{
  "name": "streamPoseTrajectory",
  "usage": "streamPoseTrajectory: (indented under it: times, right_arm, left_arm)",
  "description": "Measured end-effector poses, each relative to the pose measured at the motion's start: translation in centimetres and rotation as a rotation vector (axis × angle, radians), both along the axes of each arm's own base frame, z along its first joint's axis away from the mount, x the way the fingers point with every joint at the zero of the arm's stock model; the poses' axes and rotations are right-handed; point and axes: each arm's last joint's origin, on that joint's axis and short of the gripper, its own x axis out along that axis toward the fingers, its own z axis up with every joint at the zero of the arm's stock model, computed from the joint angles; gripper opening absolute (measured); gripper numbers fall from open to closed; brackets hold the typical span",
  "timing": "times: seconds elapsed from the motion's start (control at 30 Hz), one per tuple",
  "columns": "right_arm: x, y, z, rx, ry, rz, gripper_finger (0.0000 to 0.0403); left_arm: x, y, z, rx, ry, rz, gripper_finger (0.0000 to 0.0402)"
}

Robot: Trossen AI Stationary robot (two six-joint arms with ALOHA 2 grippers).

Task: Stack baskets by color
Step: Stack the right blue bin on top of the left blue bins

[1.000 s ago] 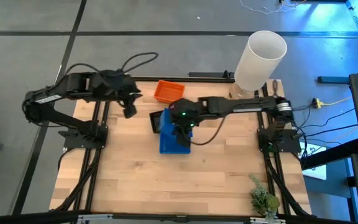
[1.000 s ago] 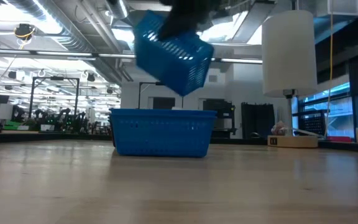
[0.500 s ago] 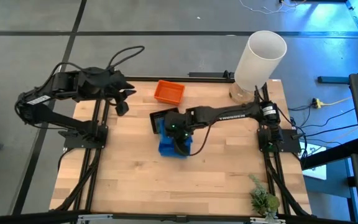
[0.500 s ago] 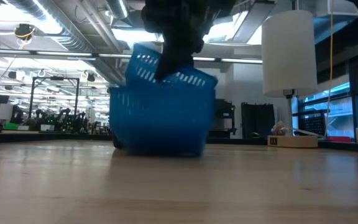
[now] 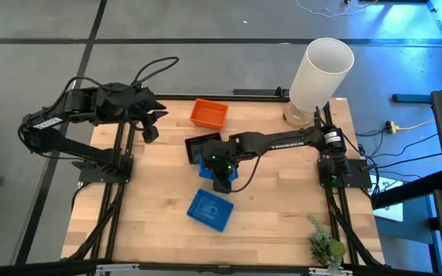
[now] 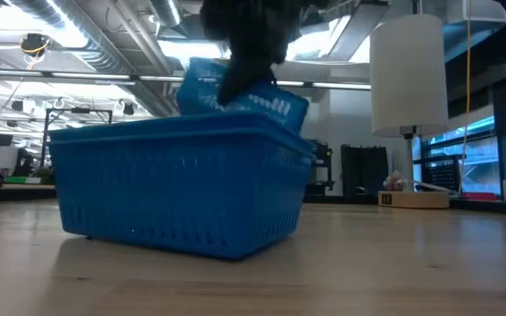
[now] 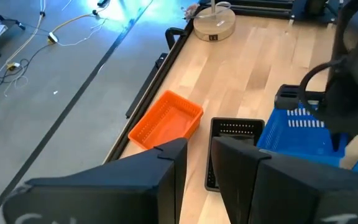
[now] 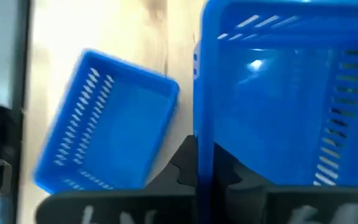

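Watching the high view, I am seeing the right tool (image 5: 222,170) pinching the wall of a blue basket (image 5: 208,160) near the middle of the frame, fingers pressed together on the thin rim, which the right wrist view is showing edge-on. That basket is hanging tilted above the surface (image 5: 152,222) in the low view. A second blue basket (image 5: 210,209) is lying loose, turned at an angle, lower centre of the frame, well apart from the held one. A black basket (image 5: 198,144) is sitting just beside the held one, and an orange basket (image 5: 209,113) is resting upper centre. The left tool (image 5: 152,132) is hovering at upper left, fingers slightly spread, holding nothing. A white cylinder (image 5: 320,73) is standing upper right.
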Motion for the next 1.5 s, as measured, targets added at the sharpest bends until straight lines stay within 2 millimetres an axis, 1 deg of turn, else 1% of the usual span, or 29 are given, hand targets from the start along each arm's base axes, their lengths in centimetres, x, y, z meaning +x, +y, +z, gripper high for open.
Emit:
streamPoseTrajectory:
  times: [0.13,0.2,0.33,0.5,0.7,0.77,0.93,1.1,1.23,1.33,1.5]
  right_arm:
    - [0.1,0.5,1.9,0.066,0.012,-0.098,0.0]
    - [0.1,0.9,2.5,0.11,0.02,-0.166,0.0]
    - [-0.2,2.4,2.5,0.171,0.076,-0.275,0.0]
    - [-0.4,4.4,2.5,0.198,0.093,-0.303,0.0]
    - [-0.6,5.3,2.5,0.199,0.097,-0.302,0.0]
    - [-0.5,5.7,2.6,0.204,0.08,-0.296,0.0]
    - [-0.2,7.4,3.1,0.221,0.003,-0.265,0.0]
    - [0.2,8.0,3.5,0.239,-0.066,-0.35,0.0]
    - [0.3,9.3,3.9,0.24,-0.137,-0.382,0.0]
    - [0.4,10.2,3.3,0.212,-0.143,-0.372,0.0]
    - [1.2,11.2,0.3,0.164,-0.093,-0.366,0.0]
  left_arm:
    - [0.0,0.0,0.0,0.021,0.013,-0.015,0.0068]
    - [0.0,0.0,0.0,0.032,0.02,-0.022,0.007]
    - [0.0,0.0,-0.1,0.042,0.036,-0.031,0.0069]
    - [-0.2,0.0,-0.3,0.038,0.072,-0.032,0.0067]
    - [-0.3,0.0,-0.4,0.03,0.075,-0.026,0.0068]
    - [-0.3,0.0,-0.4,0.024,0.071,-0.022,0.0067]
    - [-0.3,0.0,-0.4,0.033,0.081,-0.029,0.0069]
    - [-0.4,0.0,-0.5,0.074,0.12,-0.062,0.0066]
    - [-0.4,0.0,-0.6,0.097,0.142,-0.081,0.0065]
    - [-0.4,0.0,-0.6,0.107,0.148,-0.089,0.0065]
    - [-0.4,0.0,-0.6,0.107,0.149,-0.089,0.0065]
